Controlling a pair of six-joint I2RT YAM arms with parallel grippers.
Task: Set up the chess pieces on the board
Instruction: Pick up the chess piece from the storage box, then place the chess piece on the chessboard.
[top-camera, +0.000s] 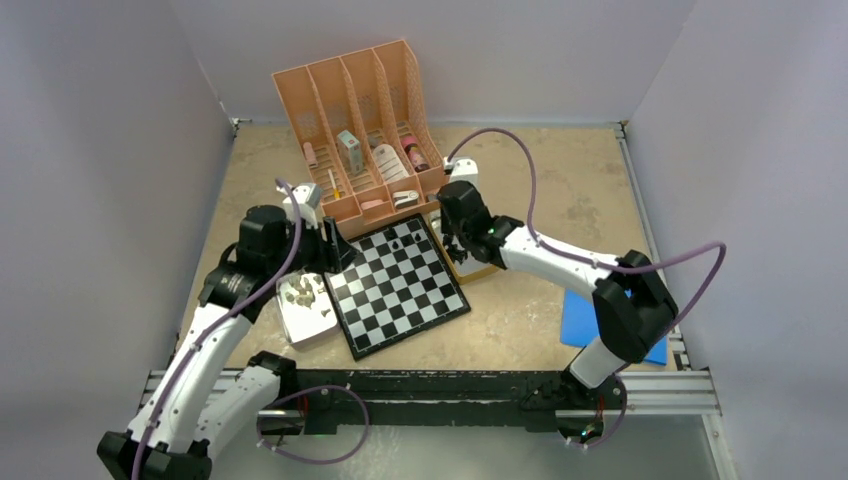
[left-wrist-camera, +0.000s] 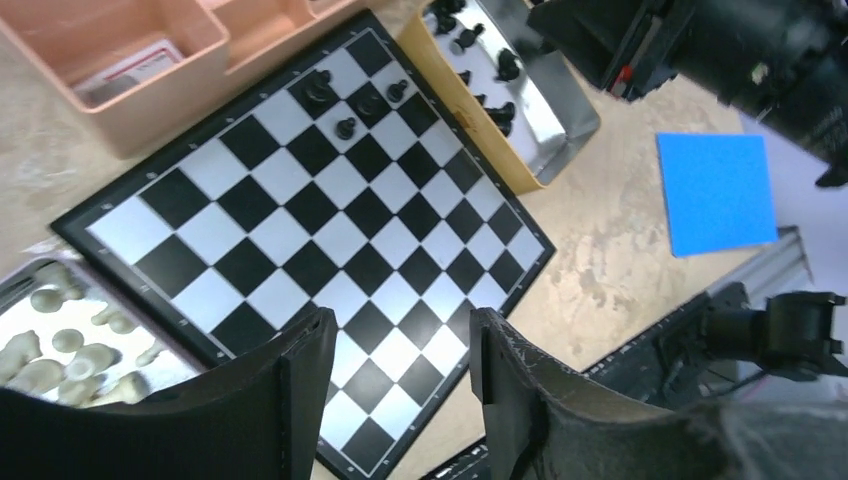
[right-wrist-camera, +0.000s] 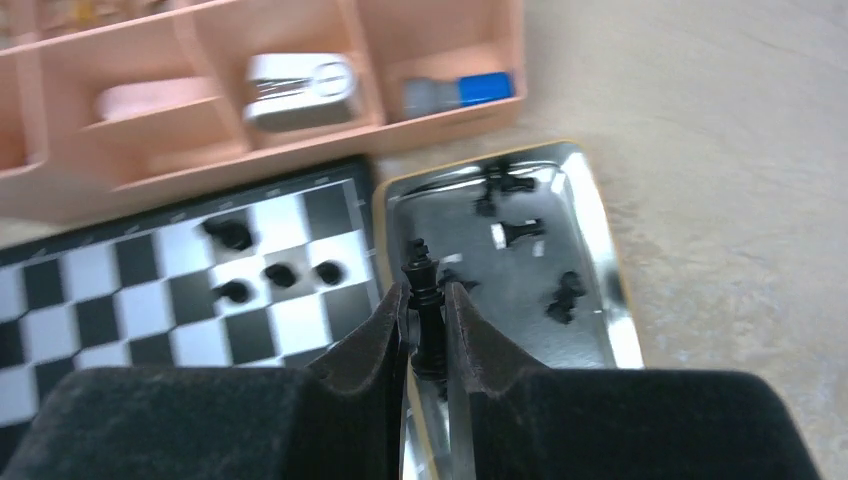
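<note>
The left claw (left-wrist-camera: 400, 330) is half open, and there is nothing between its fingers. It hangs over the left edge of the board (left-wrist-camera: 300, 230), which lies flat on the counter (left-wrist-camera: 600, 260). Just to the left of this claw, right beside the board, is a shiny tray (left-wrist-camera: 30, 275) with the pale pieces (left-wrist-camera: 60, 350) lying in a heap. Far ahead of the claw, at the other end of the board, four black pieces (left-wrist-camera: 346, 128) stand close together. Off to its right, a blue sheet (left-wrist-camera: 715, 190) lies on the counter.

The right claw (right-wrist-camera: 425, 300) is pinched shut on one black piece (right-wrist-camera: 418, 262), which stands up straight between its two fingers. Under and just past this claw is a second shiny tray (right-wrist-camera: 600, 260), right beside the board's edge. More loose black pieces (right-wrist-camera: 520, 232) lie in it. To the left of this claw are the four black pieces on the board. Farther away sits a pink box (right-wrist-camera: 200, 150) with many little rooms.
</note>
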